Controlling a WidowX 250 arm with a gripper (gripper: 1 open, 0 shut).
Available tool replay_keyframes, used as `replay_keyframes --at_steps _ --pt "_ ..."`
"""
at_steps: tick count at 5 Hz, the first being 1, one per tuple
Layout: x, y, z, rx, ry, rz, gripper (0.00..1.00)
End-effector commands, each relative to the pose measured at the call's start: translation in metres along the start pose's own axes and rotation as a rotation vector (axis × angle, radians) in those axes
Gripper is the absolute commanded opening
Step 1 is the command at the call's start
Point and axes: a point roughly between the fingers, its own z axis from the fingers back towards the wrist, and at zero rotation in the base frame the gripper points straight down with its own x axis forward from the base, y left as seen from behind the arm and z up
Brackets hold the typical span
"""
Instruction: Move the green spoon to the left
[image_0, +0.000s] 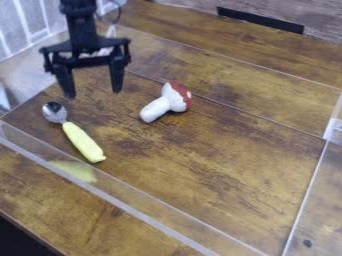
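Hanging above the counter (221, 160), the black jaws (86, 78) stand wide apart, and between them there is no thing; they hold nothing. Their two dark fingers point downward, one at each side, and the lower part of them looks somewhat blurred. From the jaws the black arm (79, 15) goes up and leaves the view at the top, toward the left part. Below the jaws, on the wooden surface, lies the green spoon (83, 142), which is apart from the fingers. Its shiny metal bowl (54, 112) is directed to the upper left of the view, and its thick yellow-green handle comes down from there to the lower right. So the spoon is in the left part of the view, near to the transparent wall (134, 212) which crosses the lower left corner in a slanting line. In this wall, just below the handle, a pale yellow-green reflection can be seen. To the right of the jaws and of the spoon, well apart from the spoon, the toy mushroom (166, 103) is lying on its side. Its white stem is directed to the lower left, and its red-brown cap to the upper right. Farther to the right, another transparent wall (318, 190) stands along the edge of the view.
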Motion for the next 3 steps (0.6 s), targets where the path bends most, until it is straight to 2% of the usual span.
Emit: replay_keyframes --at_steps 1,2,3 --pt "-0.0028 -0.0158 0.0467 -0.069 -0.082 -0.131 1.00" --pt "-0.0097 -0.0198 0.0464 -0.074 -0.071 -0.198 1.00" --pt "-0.0116 -0.0193 0.0389 -0.070 -0.069 -0.231 1.00"
